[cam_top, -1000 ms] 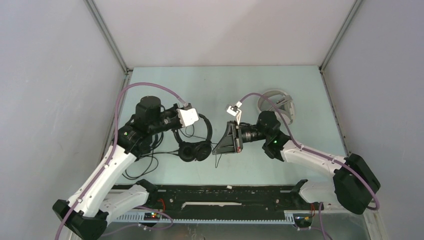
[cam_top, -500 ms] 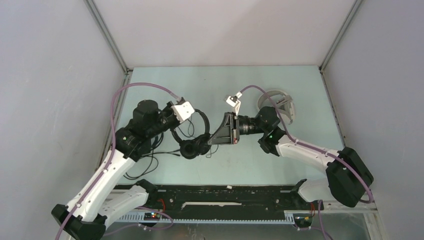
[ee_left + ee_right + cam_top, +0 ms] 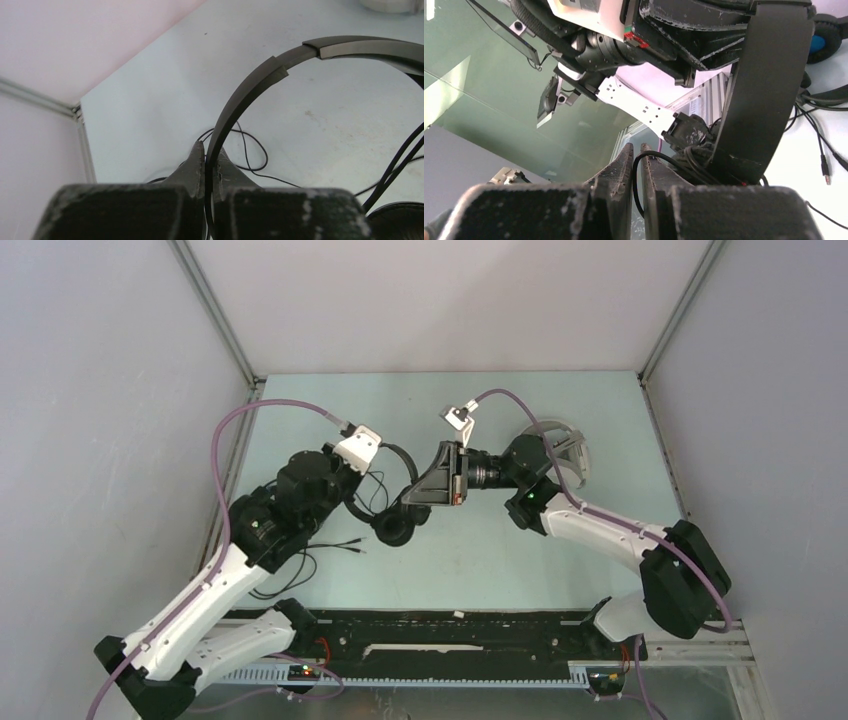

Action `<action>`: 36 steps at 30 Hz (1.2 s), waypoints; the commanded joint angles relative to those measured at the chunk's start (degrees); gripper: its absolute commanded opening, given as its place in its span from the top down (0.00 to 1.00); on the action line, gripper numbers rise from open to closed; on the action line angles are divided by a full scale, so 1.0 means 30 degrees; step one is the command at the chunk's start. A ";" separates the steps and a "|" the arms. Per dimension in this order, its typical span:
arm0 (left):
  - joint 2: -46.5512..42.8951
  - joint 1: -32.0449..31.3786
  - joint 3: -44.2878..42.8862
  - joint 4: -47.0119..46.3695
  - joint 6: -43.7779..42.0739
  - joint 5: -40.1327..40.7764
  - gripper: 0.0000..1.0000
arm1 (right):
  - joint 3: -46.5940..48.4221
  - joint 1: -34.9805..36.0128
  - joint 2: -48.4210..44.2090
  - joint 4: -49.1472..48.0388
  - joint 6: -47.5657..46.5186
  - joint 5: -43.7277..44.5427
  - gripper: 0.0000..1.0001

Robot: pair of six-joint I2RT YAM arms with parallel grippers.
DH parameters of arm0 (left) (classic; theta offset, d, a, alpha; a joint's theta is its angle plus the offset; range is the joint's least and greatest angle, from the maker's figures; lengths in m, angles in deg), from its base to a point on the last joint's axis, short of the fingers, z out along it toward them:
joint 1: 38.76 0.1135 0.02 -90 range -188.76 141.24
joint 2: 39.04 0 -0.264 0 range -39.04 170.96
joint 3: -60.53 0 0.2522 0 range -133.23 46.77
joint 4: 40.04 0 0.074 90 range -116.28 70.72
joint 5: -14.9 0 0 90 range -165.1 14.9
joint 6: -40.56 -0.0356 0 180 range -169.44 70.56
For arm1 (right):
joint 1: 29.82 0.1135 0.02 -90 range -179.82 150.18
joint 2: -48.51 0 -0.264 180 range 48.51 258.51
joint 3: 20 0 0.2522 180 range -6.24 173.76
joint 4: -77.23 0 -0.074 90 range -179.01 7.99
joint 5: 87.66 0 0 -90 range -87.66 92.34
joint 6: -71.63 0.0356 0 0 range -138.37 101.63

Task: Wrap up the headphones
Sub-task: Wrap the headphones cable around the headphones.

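Note:
The slim black headphones (image 3: 392, 528) hang above the table between the two arms. My left gripper (image 3: 210, 156) is shut on their thin headband (image 3: 260, 80), which runs edge-on between the pads. My right gripper (image 3: 636, 150) is shut on their thin black cable (image 3: 659, 156), and that cable lies in loops at the foot of the broad black band (image 3: 769, 85). In the top view the right gripper (image 3: 405, 508) reaches in from the right, just above the ear cups. The cable's loose end and plug (image 3: 352, 547) trail on the table.
A white headset (image 3: 560, 450) lies at the back right behind the right arm. A black headset with blue lining (image 3: 824, 40) shows in the right wrist view. Loose black cable (image 3: 285, 575) lies under the left arm. The enclosure walls stand close on both sides.
Both arms have kept the headphones in about the same place above the table. The left gripper has turned almost on the spot, and the right gripper has moved up and back, staying at the ear cups.

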 commanded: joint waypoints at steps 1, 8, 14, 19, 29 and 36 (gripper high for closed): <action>-0.0023 -0.0775 -0.1135 -0.0447 0.1516 0.4229 1.00 | 0.1454 0.0067 0.0058 -0.0354 -0.0137 0.0437 0.87; 0.0632 -0.1798 -0.1743 -0.0290 0.3157 0.6515 1.00 | 0.1704 0.0159 0.0427 -0.0257 -0.0179 0.0713 0.87; 0.0838 -0.2281 -0.1723 -0.0801 0.4255 0.8023 1.00 | 0.2064 0.0440 0.0848 -0.0040 -0.0562 0.1125 0.87; 0.1109 -0.2305 -0.2035 -0.0540 0.6395 0.8846 1.00 | 0.2197 0.0807 0.1175 0.0299 -0.1551 0.1819 0.87; 0.1251 -0.2305 -0.2584 -0.0102 0.9680 1.0498 1.00 | 0.2195 0.1024 0.1177 0.1624 -0.3348 0.3069 0.87; 0.1354 -0.2293 -0.2885 0.0112 1.1137 1.1260 1.00 | 0.2453 0.1416 0.1103 0.2537 -0.4393 0.3664 0.87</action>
